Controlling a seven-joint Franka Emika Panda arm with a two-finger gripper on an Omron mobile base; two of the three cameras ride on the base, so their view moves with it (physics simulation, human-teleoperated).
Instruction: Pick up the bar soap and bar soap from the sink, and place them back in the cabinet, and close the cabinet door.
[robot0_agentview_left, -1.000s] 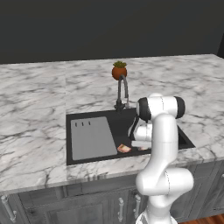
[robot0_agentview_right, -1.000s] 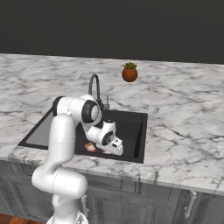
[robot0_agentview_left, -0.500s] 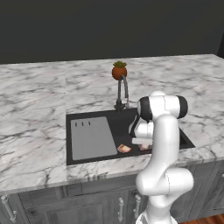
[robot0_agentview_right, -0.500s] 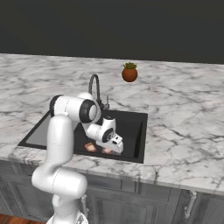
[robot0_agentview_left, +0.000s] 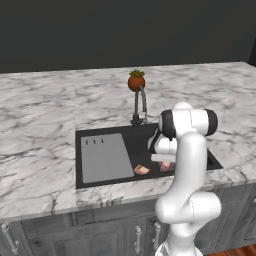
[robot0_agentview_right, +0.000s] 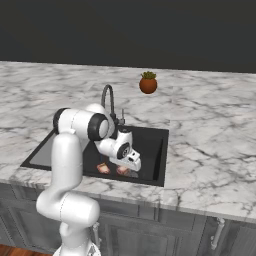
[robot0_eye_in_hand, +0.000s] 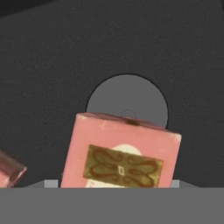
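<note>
Hand view is dominated by one bar soap (robot0_eye_in_hand: 122, 153) over the sink (robot0_agentview_left: 137, 145) drain; the gripper (robot0_agentview_right: 125, 167) has been raised a little, its jaw state indiscernible.

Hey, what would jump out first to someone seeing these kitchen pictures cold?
The white arm bending down into the black sink, its tool low over the basin floor. In the hand view, a pink bar of soap sits close up beside the round grey drain; a second bar lies nearby. An orange potted plant stands behind the faucet.
</note>
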